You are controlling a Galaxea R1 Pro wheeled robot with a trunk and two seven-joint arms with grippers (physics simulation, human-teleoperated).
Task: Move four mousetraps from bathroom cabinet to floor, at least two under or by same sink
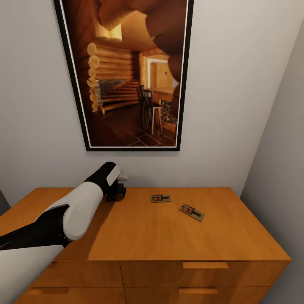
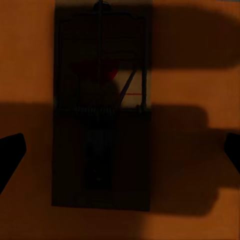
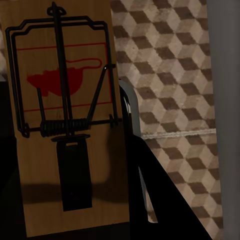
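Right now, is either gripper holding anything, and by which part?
The right gripper holds a flat tan wooden mousetrap by its long side edge. The left gripper holds nothing; it hovers open over another mousetrap on the orange-brown wooden cabinet.

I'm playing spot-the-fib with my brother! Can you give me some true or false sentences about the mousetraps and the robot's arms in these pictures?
1. Two mousetraps lie in the open on top of the cabinet. True.
2. The left gripper has its jaws wide apart above a third mousetrap. True.
3. The right gripper is empty. False: it is shut on a mousetrap, held over the bathroom floor.
4. A mirror hangs above the cabinet. False: it is a framed picture of a log cabin room.
5. The cabinet's drawers are pulled open. False: the drawers in view are closed.
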